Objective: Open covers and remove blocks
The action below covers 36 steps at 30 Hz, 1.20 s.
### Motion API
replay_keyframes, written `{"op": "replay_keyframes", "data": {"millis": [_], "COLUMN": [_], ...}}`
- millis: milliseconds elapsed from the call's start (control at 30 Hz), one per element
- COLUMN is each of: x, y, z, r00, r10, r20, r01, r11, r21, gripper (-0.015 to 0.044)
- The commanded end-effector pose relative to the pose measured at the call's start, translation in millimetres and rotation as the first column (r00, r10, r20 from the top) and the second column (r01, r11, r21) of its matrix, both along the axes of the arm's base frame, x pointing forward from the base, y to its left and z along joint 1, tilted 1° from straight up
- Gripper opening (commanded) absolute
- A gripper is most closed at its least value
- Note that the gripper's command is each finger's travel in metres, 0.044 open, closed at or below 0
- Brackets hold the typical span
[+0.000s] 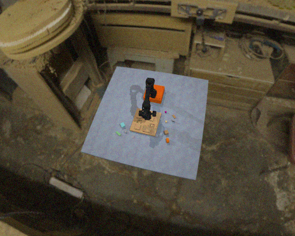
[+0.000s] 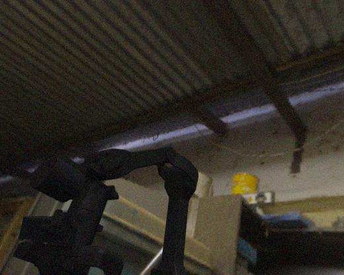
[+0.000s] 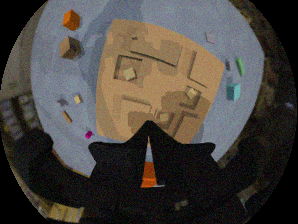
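Observation:
The tan puzzle board (image 1: 136,127) (image 3: 160,75) lies under my gripper (image 1: 147,117) (image 3: 148,123), which is shut and empty, its fingertips together above the board's back part. Small pale squares (image 3: 129,74) (image 3: 192,92) show among raised strips; whether they are knobs or blocks, and which covers are open, I cannot tell. On one side lie an orange block (image 1: 167,140) (image 3: 71,20), a brown block (image 1: 165,132) (image 3: 70,48), a small yellow block (image 3: 77,99) and a magenta piece (image 1: 165,112) (image 3: 89,134). Opposite lie a teal block (image 1: 122,125) (image 3: 233,91) and a green block (image 1: 118,133) (image 3: 240,66).
An orange box (image 1: 160,95) stands behind the board by the arm's base. A thin tan piece (image 1: 174,116) (image 3: 67,117) and small grey pieces (image 1: 173,121) (image 3: 210,37) lie around the board. The exterior view shows the upper arm against the roof and shelves, without the board.

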<state>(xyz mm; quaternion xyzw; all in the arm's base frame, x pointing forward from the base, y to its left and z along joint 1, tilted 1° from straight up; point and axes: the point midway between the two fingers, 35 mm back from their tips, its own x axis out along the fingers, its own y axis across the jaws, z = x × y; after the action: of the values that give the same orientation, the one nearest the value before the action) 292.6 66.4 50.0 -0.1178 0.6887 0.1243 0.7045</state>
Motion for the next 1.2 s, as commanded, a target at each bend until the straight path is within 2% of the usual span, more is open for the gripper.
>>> {"op": "replay_keyframes", "data": {"millis": [0, 200, 433, 767, 1167], "x": [-3.8, -7.7, -6.9, -6.0, -5.8], "y": [-19.5, -45.2, -45.1, -46.3, -46.4], "z": [-1.2, -2.2, -9.7, -51.6, -59.3], "r00": [0.993, 0.963, 0.963, 0.963, 0.963], "r10": [0.117, 0.271, 0.271, 0.271, 0.271], "r20": [0.000, 0.000, 0.000, 0.000, 0.000], "r01": [-0.117, -0.271, -0.271, -0.271, -0.271], "r11": [0.993, 0.963, 0.963, 0.963, 0.963], "r21": [-0.003, -0.008, -0.008, -0.008, -0.008], "gripper": [0.0000, 0.0000, 0.0000, 0.0000, 0.0000]}}
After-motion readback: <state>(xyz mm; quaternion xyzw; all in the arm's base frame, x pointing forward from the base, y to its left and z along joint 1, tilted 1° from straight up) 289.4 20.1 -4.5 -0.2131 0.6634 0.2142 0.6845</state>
